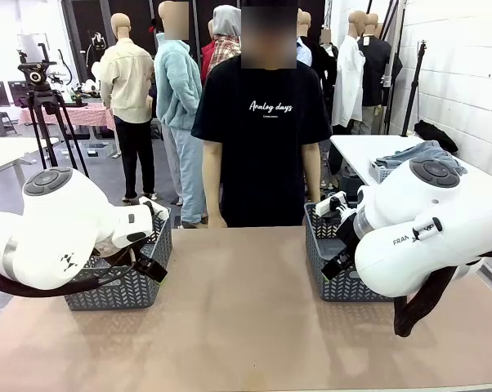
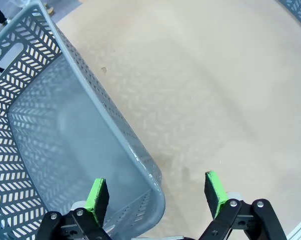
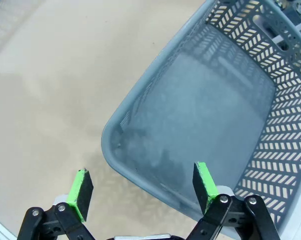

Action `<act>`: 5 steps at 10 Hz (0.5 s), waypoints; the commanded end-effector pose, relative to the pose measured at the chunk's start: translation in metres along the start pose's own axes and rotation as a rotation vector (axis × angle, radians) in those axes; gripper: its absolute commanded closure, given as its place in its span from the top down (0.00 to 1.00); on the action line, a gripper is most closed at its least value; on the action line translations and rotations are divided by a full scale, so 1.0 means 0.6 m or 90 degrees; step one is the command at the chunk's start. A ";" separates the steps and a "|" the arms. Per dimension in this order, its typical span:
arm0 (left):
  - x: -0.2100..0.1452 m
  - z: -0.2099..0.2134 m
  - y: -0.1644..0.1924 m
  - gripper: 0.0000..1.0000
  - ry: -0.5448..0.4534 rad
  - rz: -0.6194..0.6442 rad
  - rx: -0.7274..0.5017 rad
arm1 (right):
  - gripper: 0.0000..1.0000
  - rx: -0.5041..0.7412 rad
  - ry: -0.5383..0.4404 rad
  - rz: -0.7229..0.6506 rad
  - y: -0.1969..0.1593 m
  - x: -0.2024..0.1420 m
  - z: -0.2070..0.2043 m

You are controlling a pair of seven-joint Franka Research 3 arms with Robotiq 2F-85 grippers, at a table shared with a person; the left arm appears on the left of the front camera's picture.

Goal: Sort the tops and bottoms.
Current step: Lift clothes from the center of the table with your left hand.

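Your white arms flank the tan tabletop, left gripper and right gripper spread wide, holding nothing, each over a grey perforated plastic basket at its side edge; where tops and bottoms lie from either, you cannot tell.

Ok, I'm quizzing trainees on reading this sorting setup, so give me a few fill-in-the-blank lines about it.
The fingers of the left gripper and the right gripper stand ____.
The left basket and the right basket are both ____ inside.
The person across the table wears a ____ T-shirt.
Missing words: open; empty; black.
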State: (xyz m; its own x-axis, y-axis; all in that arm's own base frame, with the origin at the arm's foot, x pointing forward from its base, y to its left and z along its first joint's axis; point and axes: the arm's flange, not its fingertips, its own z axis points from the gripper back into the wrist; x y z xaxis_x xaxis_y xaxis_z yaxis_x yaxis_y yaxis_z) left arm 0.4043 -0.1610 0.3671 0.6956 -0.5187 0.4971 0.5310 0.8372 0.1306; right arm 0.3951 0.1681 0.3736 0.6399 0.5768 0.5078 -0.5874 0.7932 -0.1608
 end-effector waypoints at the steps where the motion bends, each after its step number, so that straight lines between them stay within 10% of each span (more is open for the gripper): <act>1: -0.001 0.000 0.004 1.00 0.000 0.003 0.000 | 1.00 0.000 0.000 -0.001 0.000 0.000 0.000; 5: -0.001 0.000 0.004 1.00 0.000 0.003 0.000 | 1.00 0.000 0.000 -0.001 0.000 0.000 0.000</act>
State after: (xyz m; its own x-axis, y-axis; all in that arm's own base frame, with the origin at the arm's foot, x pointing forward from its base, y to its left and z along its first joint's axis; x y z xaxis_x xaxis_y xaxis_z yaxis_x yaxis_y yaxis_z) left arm 0.4043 -0.1609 0.3671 0.6956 -0.5186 0.4971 0.5309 0.8373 0.1306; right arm 0.3951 0.1681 0.3736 0.6399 0.5768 0.5078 -0.5874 0.7931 -0.1608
